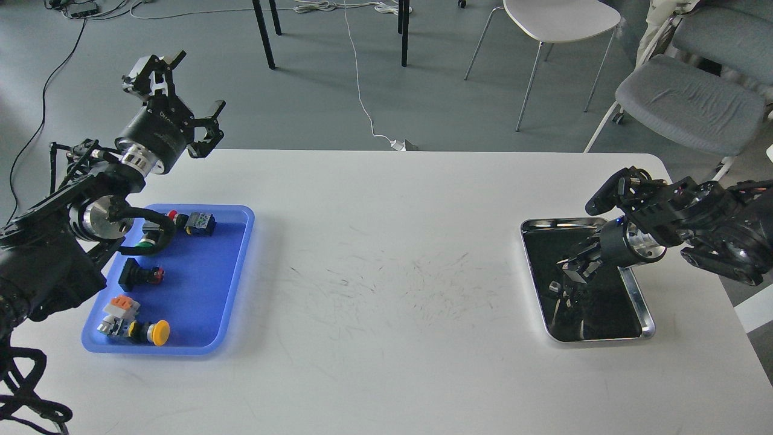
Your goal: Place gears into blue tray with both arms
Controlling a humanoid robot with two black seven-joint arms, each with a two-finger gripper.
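The blue tray [205,284] lies at the table's left and holds several coloured push-button switches [134,323]. My left gripper [190,84] hangs high above the table's back left corner, beyond the tray, with its fingers spread open and empty. My right gripper [570,270] points down and left into the silver metal tray [646,314] at the right, its tips close over the dark mirrored floor. Its fingers are dark and blend with their reflection. No gears can be told apart in the silver tray's dark reflection or in the blue tray.
The white table [386,314] has a wide scuffed middle between the two trays. Chairs [688,103] and a cable [362,90] stand on the floor behind the table's far edge.
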